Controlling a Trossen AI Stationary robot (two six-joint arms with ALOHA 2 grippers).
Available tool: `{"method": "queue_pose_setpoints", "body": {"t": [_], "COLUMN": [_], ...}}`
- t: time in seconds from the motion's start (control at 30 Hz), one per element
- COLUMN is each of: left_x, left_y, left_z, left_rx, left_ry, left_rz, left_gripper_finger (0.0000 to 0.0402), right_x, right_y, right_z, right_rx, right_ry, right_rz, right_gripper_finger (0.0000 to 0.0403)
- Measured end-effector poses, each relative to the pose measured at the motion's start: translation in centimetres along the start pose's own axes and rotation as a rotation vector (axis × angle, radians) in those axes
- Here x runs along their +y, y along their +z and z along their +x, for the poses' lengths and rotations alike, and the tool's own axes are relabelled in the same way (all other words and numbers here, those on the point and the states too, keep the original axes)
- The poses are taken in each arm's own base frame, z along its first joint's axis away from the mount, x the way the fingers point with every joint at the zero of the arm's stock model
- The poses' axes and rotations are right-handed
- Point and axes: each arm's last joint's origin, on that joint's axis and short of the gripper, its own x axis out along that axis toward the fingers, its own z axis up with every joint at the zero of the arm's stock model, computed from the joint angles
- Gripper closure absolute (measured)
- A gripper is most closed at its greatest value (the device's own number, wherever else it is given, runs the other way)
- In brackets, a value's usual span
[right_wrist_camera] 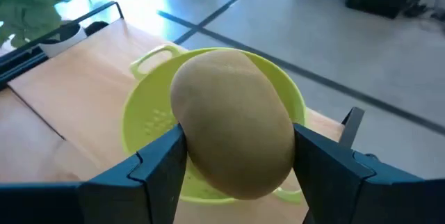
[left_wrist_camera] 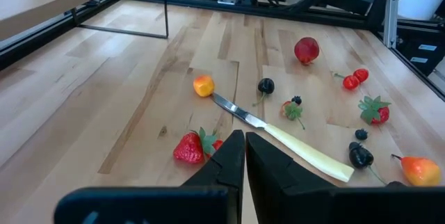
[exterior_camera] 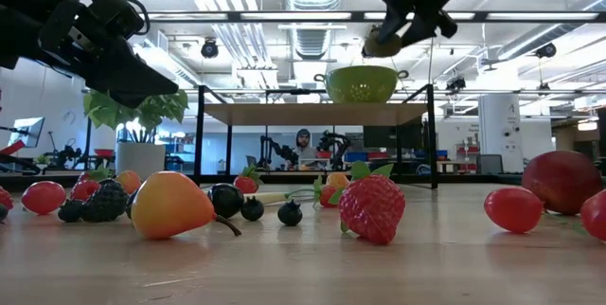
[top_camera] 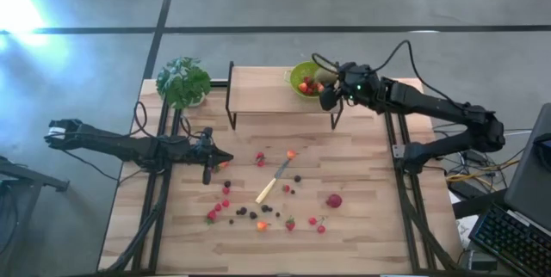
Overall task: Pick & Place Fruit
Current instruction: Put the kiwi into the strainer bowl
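My right gripper is shut on a brown-green kiwi-like ball. It hangs over the right rim of a lime-green bowl, which stands on a raised wooden shelf at the table's far side. The bowl holds some red fruit. Several small red, dark and orange fruit pieces lie scattered on the tabletop. My left gripper is shut and empty, well above the table's left part and short of a strawberry. My right gripper pinches the kiwi-like ball between its two fingers, one on each opposite side of its middle. The fingers slant down toward the bowl. The ball is lifted clear and hangs above the bowl.
A pale-handled knife lies among the fruit at mid-table. A leafy potted plant stands at the far left corner. The shelf's dark metal legs stand on the table's far part. A larger red fruit lies to the right.
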Motion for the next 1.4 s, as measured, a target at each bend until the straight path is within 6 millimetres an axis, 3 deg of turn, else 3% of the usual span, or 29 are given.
{"method": "queue_pose_setpoints", "body": {"t": [0.27, 0.83, 1.2, 1.4], "left_x": [0.0, 0.0, 0.0, 0.0], "left_y": [0.0, 0.0, 0.0, 0.0], "left_z": [0.0, 0.0, 0.0, 0.0], "left_rx": [0.000, 0.000, 0.000, 0.000], "left_ry": [0.000, 0.000, 0.000, 0.000], "left_rz": [0.000, 0.000, 0.000, 0.000], "left_gripper_finger": [0.0381, 0.0381, 0.0381, 0.0381], "right_x": [-1.9, -2.1, -2.4, -3.0], "right_y": [-0.1, -1.1, -0.9, -0.8], "right_z": [1.6, 2.6, 2.7, 2.9], "right_rx": [0.022, 0.000, -0.009, -0.010], "right_ry": [0.058, 0.068, 0.056, 0.036], "right_rz": [0.063, 0.062, 0.048, 0.061], "right_gripper_finger": [0.0173, 0.0148, 0.0156, 0.0130]}}
